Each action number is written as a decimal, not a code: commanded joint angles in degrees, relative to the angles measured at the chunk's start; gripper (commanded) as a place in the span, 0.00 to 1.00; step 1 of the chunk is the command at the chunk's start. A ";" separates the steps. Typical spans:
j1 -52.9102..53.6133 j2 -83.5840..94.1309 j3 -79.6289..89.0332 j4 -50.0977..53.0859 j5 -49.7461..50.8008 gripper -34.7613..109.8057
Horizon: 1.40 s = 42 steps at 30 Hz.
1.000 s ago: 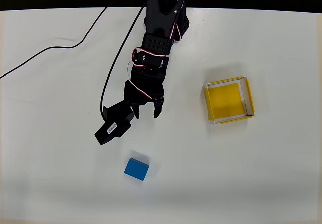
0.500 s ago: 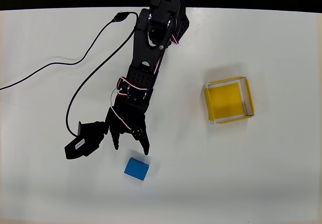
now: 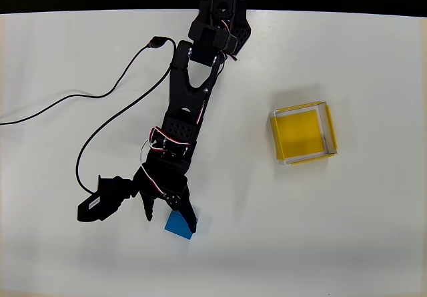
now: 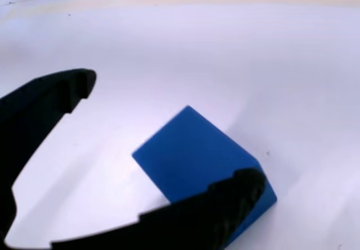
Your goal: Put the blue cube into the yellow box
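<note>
Arm has swung down-left across table; I now have gripper (image 3: 170, 218) spread wide, holding nothing, over blue cube (image 3: 177, 226) at near edge, one finger overlapping it. Grasp looks imminent. Yellow box (image 3: 331, 137) sits well apart, far right.

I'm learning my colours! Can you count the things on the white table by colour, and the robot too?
Blue: 1, the small solid blue cube lying under the open gripper.
Yellow: 1, the shallow square yellow box with pale walls.
Black: 2, the black robot arm with its two-finger gripper, and the thin black cable trailing across the table.
Total: 4
</note>
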 commanded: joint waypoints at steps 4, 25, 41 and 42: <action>0.62 -1.23 -8.79 -1.58 0.09 0.61; -2.29 -11.51 -17.23 -0.70 1.76 0.61; -3.60 -14.59 -17.23 0.53 1.58 0.58; -3.60 -14.59 -17.23 0.70 1.58 0.58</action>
